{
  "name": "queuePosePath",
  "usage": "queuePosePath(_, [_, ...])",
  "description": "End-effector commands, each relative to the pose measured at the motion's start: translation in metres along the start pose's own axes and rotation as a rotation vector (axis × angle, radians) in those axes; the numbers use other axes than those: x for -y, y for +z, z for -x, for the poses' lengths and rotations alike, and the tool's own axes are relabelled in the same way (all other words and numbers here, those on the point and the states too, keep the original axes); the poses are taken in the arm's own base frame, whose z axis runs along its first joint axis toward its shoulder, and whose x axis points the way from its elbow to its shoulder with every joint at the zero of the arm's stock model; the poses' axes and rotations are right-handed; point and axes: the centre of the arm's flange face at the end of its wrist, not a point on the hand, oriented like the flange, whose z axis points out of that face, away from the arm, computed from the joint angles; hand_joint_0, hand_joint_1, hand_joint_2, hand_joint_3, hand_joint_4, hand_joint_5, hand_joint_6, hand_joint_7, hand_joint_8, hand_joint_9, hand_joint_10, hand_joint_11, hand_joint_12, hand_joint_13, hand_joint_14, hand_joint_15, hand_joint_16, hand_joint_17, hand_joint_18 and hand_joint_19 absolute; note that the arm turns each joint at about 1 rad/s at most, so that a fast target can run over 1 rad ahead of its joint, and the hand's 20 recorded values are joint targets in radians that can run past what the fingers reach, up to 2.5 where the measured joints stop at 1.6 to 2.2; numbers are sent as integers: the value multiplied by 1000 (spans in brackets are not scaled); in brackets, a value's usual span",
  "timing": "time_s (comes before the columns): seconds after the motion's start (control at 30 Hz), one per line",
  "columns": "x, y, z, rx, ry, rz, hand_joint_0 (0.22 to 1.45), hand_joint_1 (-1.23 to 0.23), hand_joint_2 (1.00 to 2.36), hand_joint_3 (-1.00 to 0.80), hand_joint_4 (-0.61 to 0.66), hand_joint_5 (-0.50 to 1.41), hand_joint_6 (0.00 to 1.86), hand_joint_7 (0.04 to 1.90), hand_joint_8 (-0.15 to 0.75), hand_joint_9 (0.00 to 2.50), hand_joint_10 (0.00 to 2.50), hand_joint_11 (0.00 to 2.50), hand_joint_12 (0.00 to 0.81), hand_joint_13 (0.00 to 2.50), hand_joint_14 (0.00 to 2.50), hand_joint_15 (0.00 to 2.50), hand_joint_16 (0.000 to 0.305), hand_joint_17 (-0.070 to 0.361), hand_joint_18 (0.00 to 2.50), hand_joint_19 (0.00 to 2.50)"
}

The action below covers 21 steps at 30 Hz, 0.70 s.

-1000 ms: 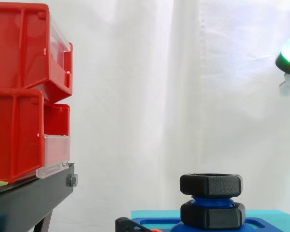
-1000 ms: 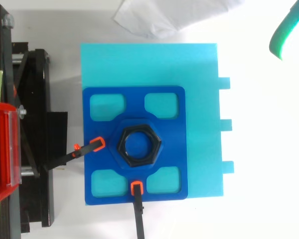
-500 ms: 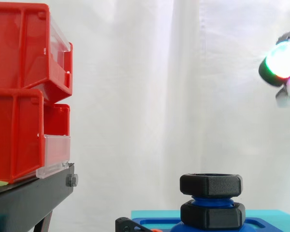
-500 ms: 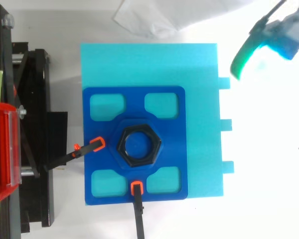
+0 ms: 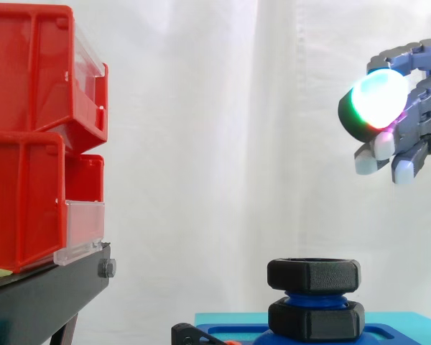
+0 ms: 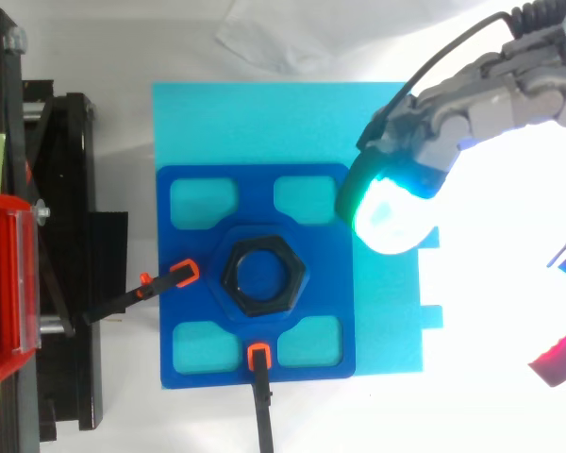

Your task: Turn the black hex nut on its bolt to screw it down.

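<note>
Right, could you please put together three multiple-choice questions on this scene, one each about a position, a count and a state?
1. In the side view, where is the hand relative to the upper black hex nut?
A. Above and to its right, apart from it.
B. Curled round it.
C. Below it.
2. How many orange-tipped clamps reach the blue plate?
A. One.
B. Two.
C. Four.
3. What is the hand's state?
A. Shut on the nut.
B. Open, holding nothing.
C. Shut on a clamp.
Answers: 1 A, a clear gap separates them; 2 B, one at the plate's left edge and one at its bottom edge in the top view; 3 B, its fingers are spread in the air.
</note>
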Motion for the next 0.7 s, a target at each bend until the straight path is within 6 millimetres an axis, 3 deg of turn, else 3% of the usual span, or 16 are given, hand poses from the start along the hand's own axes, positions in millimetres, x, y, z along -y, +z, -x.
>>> queuePosePath(0.0, [3, 7, -10, 5, -51, -1, 453, -689, 1000, -500, 217, -208, 502, 979, 267, 446, 12, 371, 356, 472, 4, 88, 60, 135, 560, 392])
queuePosePath(0.17, [12, 25, -29, 6, -99, 9, 435, -559, 1000, -500, 241, -196, 503, 972, 283, 439, 10, 331, 369, 444, 3, 74, 62, 140, 538, 381])
queuePosePath(0.2, [10, 46, -30, 14, -134, 20, 433, -545, 1000, -500, 241, -196, 503, 973, 286, 437, 10, 329, 371, 440, 5, 72, 63, 141, 537, 381])
queuePosePath(0.37, [13, 80, -36, -5, -207, 8, 436, -485, 1000, -500, 242, -193, 503, 975, 290, 436, 10, 308, 373, 434, 3, 65, 63, 141, 528, 376])
queuePosePath(0.67, [11, 100, -38, 35, -307, 49, 440, -448, 1000, -500, 250, -188, 503, 981, 290, 433, 10, 299, 375, 431, 1, 66, 63, 141, 523, 379])
